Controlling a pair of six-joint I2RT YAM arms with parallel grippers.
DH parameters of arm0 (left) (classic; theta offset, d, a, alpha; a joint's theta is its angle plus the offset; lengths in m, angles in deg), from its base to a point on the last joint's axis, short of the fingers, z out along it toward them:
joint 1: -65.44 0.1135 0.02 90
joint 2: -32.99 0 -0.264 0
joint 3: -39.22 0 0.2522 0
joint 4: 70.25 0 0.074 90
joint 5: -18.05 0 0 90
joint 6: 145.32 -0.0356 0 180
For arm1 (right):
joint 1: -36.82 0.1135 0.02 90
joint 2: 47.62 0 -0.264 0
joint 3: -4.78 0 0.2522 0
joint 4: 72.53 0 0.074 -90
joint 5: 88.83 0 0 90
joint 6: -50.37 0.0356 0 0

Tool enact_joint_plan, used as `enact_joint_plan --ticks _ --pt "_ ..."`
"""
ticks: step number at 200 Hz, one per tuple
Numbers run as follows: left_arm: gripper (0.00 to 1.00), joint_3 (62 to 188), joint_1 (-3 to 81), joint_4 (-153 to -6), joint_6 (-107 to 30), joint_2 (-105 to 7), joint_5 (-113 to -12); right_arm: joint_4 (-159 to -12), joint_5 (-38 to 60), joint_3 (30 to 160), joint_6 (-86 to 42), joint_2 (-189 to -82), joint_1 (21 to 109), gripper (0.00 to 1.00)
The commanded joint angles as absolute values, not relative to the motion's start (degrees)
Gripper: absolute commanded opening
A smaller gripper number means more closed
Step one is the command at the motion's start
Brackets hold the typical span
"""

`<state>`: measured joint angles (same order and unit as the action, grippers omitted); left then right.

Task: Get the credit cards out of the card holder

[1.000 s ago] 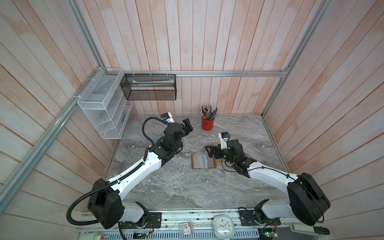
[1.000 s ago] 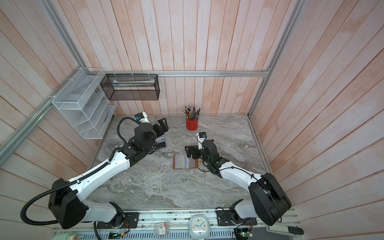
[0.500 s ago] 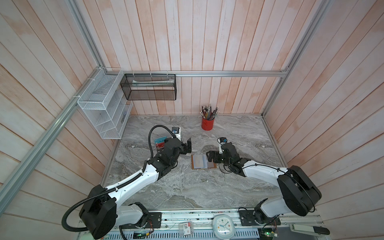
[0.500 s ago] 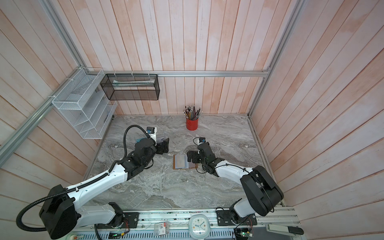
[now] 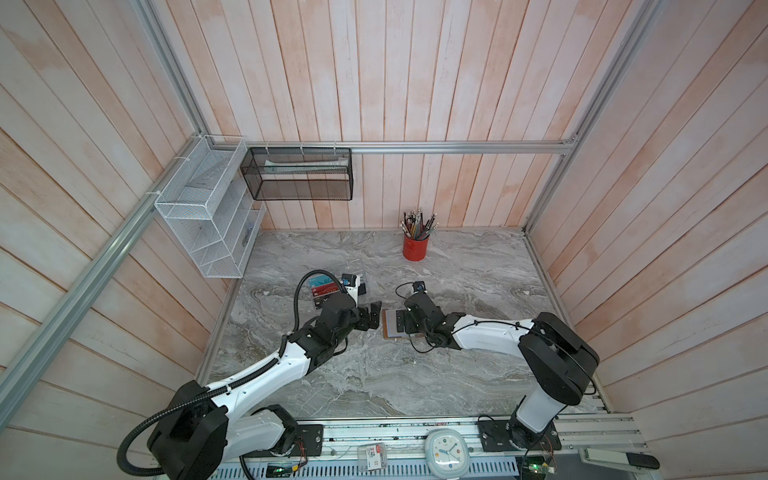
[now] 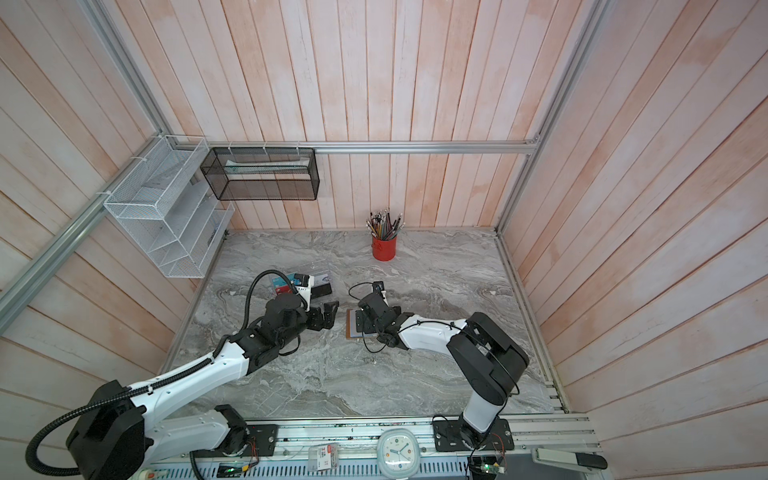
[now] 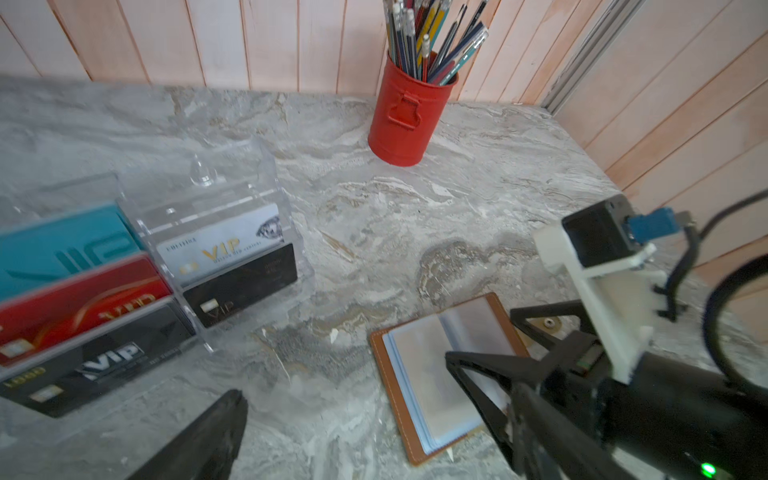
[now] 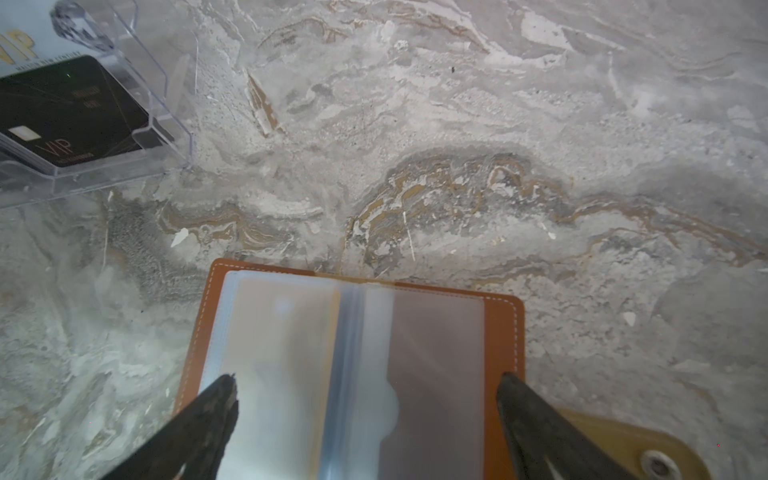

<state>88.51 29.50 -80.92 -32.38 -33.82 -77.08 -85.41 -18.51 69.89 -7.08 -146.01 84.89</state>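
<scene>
The card holder (image 8: 503,332) lies open on the marble table, tan leather with frosted sleeves; both top views show it (image 5: 390,326) (image 6: 351,325) mid-table. Through the sleeves I see credit cards: a pale, gold-edged one (image 8: 286,345) on one page and a darker one (image 8: 436,353) on the other. My right gripper (image 8: 365,386) hovers open just over the holder, its fingers spanning both pages, holding nothing. My left gripper (image 5: 371,318) is open and empty beside the holder's outer edge. Two fingers show in the left wrist view.
A clear acrylic rack (image 5: 338,280) (image 7: 216,195) with teal, red, black and white VIP cards stands behind the left gripper. A red pencil cup (image 5: 414,248) stands at the back. A white wire rack (image 5: 208,212) and a black mesh basket (image 5: 297,174) hang on the walls.
My left arm has swung from the back of the table down to the holder's left side. My right gripper has come down over the open holder. Both stayed open.
</scene>
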Motion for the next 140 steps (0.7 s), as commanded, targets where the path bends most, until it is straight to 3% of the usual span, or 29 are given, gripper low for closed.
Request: enact_joint_plan --ticks 1,17,62,140 --pt "1.0 84.0 35.1 -75.8 -21.2 -31.1 -61.1 -90.2 -23.8 72.1 -4.5 -148.5 85.9 0.98" --pt "1.0 82.3 37.7 -71.7 -16.5 -32.2 -53.2 -88.8 -23.3 72.0 -4.3 -149.4 86.3 0.98" --pt "1.0 81.7 37.9 -63.5 -5.1 -38.3 -42.4 -88.6 -23.6 72.7 -3.8 -150.8 88.0 0.98" --pt "1.0 82.9 38.3 -45.9 13.4 -56.1 -36.6 -85.3 -21.8 68.6 -2.7 -147.1 88.3 0.98"
